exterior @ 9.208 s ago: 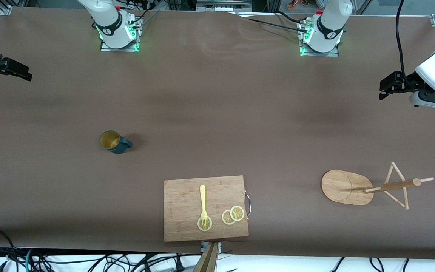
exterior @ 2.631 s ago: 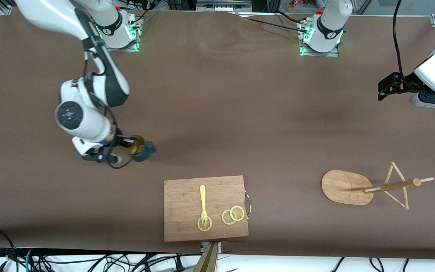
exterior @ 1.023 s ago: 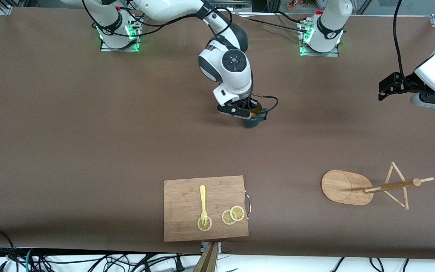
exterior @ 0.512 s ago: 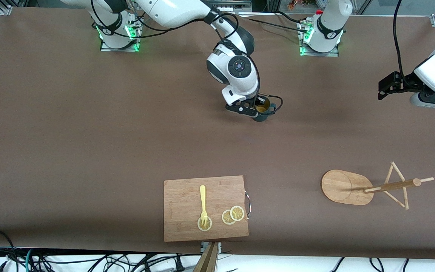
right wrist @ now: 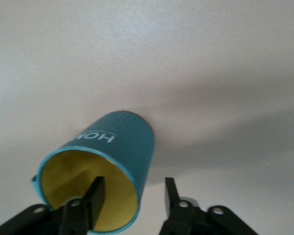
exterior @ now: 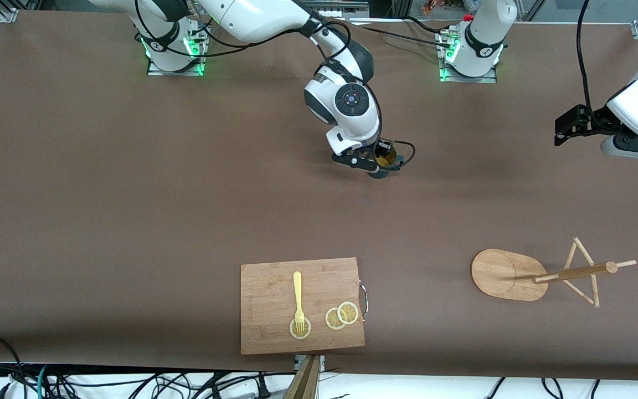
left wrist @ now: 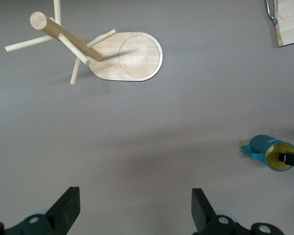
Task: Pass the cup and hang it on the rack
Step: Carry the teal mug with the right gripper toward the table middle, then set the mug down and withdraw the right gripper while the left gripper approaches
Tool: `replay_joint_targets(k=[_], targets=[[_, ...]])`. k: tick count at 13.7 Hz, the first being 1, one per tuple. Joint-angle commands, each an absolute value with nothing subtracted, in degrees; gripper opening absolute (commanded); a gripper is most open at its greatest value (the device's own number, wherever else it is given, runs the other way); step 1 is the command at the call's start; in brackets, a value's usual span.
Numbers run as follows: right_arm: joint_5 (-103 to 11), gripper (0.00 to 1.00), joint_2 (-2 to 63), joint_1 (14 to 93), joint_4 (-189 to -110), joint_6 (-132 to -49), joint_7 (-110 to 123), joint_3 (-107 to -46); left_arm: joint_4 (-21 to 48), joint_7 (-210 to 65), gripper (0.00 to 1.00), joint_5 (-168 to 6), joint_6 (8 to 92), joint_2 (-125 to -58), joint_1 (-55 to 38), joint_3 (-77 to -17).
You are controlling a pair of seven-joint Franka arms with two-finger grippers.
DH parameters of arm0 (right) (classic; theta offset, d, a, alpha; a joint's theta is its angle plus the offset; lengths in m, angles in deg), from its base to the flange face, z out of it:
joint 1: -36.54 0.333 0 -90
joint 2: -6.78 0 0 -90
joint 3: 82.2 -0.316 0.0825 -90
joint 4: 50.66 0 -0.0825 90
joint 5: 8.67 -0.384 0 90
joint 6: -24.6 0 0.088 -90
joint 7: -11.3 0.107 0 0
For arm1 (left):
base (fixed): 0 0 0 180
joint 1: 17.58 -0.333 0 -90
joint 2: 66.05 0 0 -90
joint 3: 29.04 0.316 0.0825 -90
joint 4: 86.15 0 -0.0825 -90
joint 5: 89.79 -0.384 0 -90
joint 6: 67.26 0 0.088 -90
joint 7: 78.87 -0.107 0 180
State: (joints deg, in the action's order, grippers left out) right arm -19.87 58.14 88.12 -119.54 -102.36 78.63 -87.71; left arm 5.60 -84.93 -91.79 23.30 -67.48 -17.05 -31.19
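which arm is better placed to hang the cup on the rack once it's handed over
Left, probably. The rack stands at the left arm's end of the table, and the left gripper waits open there. The right gripper has let go of the cup's rim mid-table.

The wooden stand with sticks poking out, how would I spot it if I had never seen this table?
Start at the cutting board at the table edge nearest the front camera, then look toward the left arm's end. There stands the rack: an oval bamboo base, a post, thin crossed pegs. Unlike the flat rectangular board, nothing rests on it.
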Motion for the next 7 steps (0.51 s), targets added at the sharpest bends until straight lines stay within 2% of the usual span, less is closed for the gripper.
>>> replay_joint_targets(k=[1,7], targets=[[-20.5,1.0,58.5,87.5,-113.9,-96.8,77.7,-87.8,5.2,-84.8,1.0,-93.0,23.4,-68.9,-17.1,-31.3],[-20.4,1.0,52.7,80.1,-113.2,-84.1,64.2,-87.4,5.1,-85.5,1.0,-93.0,24.6,-71.9,-16.5,-31.3]])
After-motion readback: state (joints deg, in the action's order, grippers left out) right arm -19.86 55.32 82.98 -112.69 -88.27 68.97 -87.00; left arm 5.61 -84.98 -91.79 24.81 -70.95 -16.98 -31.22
